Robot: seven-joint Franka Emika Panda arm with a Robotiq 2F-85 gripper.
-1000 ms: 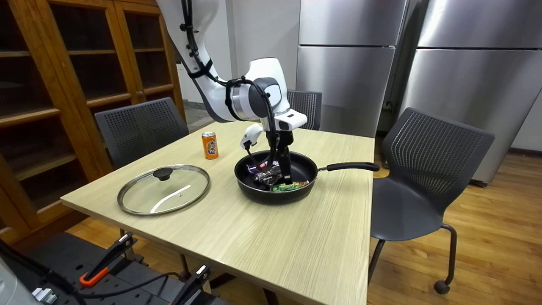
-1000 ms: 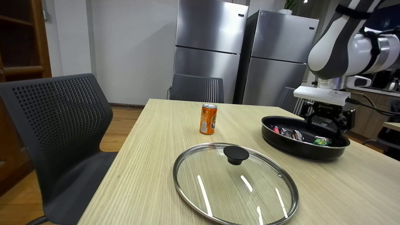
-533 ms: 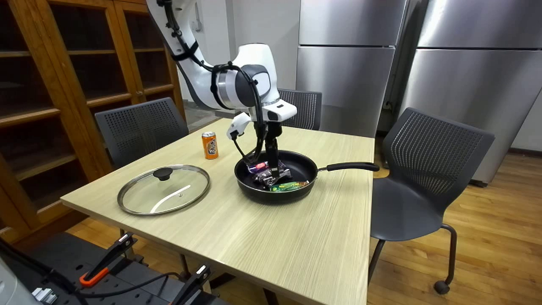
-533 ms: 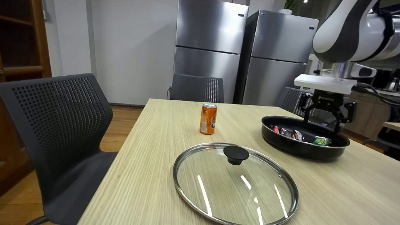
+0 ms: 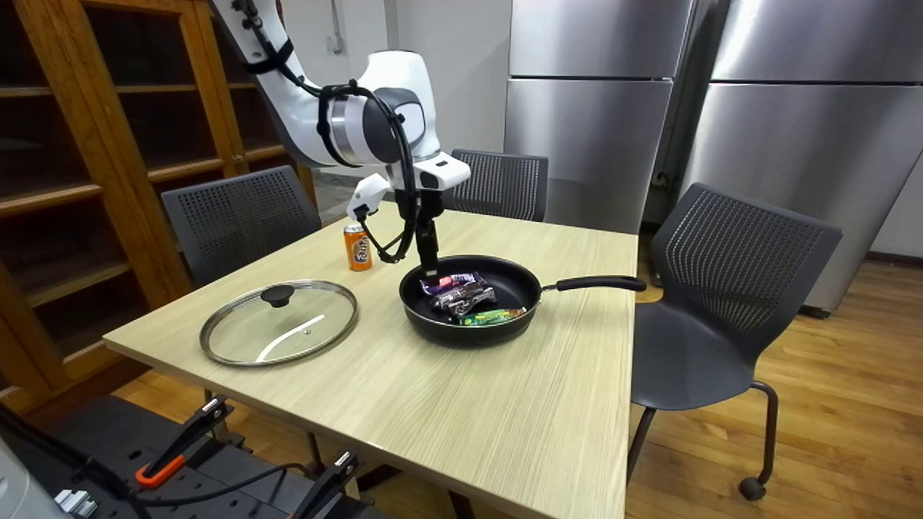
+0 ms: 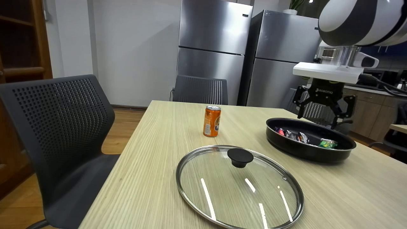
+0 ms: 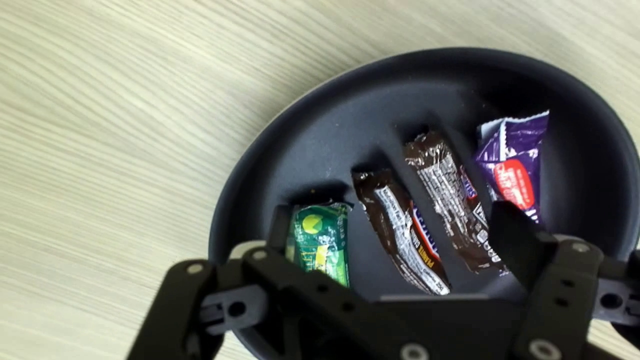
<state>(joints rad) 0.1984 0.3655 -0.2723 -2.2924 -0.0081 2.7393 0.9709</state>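
Wide apart stand the fingers of my gripper (image 7: 393, 222), with nothing between them, above the black frying pan (image 6: 295, 149). Inside the pan lie a green wrapped bar (image 7: 320, 235), two brown wrapped bars, one (image 7: 400, 235) in the middle and another (image 7: 445, 195) beside it, and a purple wrapped bar (image 7: 515, 155). In the wrist view one finger overlaps the green bar's edge, and the opposite finger partly hides the purple bar and a brown one. In an exterior view the gripper (image 5: 430, 276) appears over the pan's far left side, near the purple bar (image 5: 453, 282).
A glass lid (image 5: 317, 310) with a black knob (image 6: 240, 157) lies flat on the wooden table (image 5: 461, 404). An orange soda can (image 5: 358, 247) stands upright beyond it. The pan's handle (image 5: 602, 283) points toward the table edge by a grey chair (image 5: 714, 317).
My gripper has lifted out of the pan and shifted left in an exterior view, away from the green bar. It has stayed open. The pan, wrapped bars, lid and can look unmoved.
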